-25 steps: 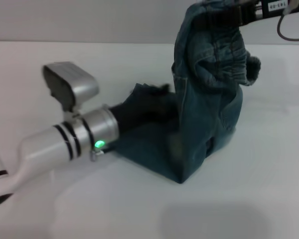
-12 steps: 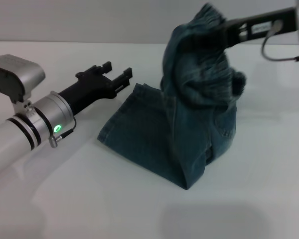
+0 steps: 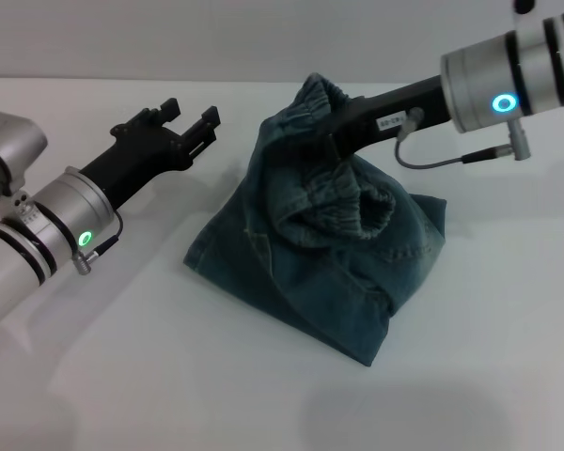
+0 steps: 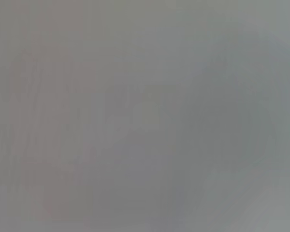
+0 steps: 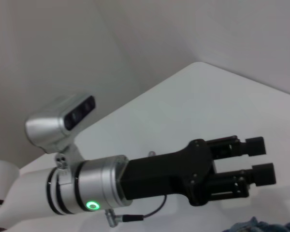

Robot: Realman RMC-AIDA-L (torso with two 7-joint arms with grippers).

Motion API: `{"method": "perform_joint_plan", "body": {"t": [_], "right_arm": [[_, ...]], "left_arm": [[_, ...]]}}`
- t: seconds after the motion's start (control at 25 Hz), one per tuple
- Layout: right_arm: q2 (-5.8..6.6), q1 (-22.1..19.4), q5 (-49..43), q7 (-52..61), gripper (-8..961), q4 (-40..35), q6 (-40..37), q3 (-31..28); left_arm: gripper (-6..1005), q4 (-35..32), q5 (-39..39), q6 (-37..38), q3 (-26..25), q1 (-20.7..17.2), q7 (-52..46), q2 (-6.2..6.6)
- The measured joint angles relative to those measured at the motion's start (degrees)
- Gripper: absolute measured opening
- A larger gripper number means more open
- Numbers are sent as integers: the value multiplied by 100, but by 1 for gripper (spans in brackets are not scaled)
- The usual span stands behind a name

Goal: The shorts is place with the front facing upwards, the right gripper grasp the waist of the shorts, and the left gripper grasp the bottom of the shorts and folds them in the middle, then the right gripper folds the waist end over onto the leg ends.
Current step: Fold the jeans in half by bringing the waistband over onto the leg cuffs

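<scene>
Right gripper (image 3: 334, 141) lowered waist, jaws buried in shorts (image 3: 324, 249); left gripper (image 3: 190, 120) jaws wide

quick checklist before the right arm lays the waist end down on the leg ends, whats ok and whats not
1. Right pincer shut on the gathered waist of the shorts: ok.
2. Waist end carried over toward the leg ends: ok, it is lifted above the lower layer, not yet laid flat.
3. Left pincer off the denim: ok, open, empty, in the air on the robot's left of the shorts.
4. Lower layer flat on the table: ok at its near and left edges.
5. Leg ends lined up under the waist: cannot tell, the lifted denim hides them.
6. Left wrist view: cannot tell, it shows only grey.
</scene>
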State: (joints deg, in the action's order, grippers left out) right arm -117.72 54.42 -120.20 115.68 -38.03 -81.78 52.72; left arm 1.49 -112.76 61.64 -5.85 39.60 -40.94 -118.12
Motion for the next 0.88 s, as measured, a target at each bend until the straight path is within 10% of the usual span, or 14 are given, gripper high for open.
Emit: {"method": "perform_joint_plan", "body": {"t": [0.24,0.56,0.88], "right_arm": [[-54,84,1,-21,153,42,246,229],[-9,418,-294,32,596,-30,229,323],[-31,628,-762,399,638,-526,-31,403]], "left_arm": [[652,-8,0,94,-78,-40,47,0],[652,-8,-29,92,-82,-77,113,0],[652,-54,-8,98,-128,-197,179,-3]]}}
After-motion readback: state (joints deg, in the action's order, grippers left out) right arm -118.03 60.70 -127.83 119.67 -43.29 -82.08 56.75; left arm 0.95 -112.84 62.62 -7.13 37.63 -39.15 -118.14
